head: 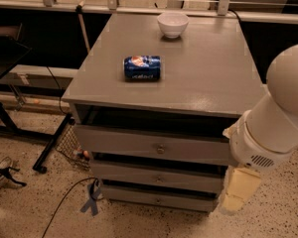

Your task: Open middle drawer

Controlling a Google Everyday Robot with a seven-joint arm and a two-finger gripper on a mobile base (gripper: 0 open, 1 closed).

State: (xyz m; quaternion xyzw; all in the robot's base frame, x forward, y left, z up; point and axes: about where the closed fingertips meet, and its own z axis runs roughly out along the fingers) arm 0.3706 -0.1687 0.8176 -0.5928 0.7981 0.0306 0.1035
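A speckled floor is spreading beneath a grey bench that is carrying a blue can, lying on its side, and a white bowl near the back edge. The middle drawer is sitting second of three in the bench's front, its small knob centred and a dark gap showing above it. The robot's white arm is looming at the right, its cream hand hanging by the drawer's right end. Whether that hand is spread or pressed together, I cannot tell.
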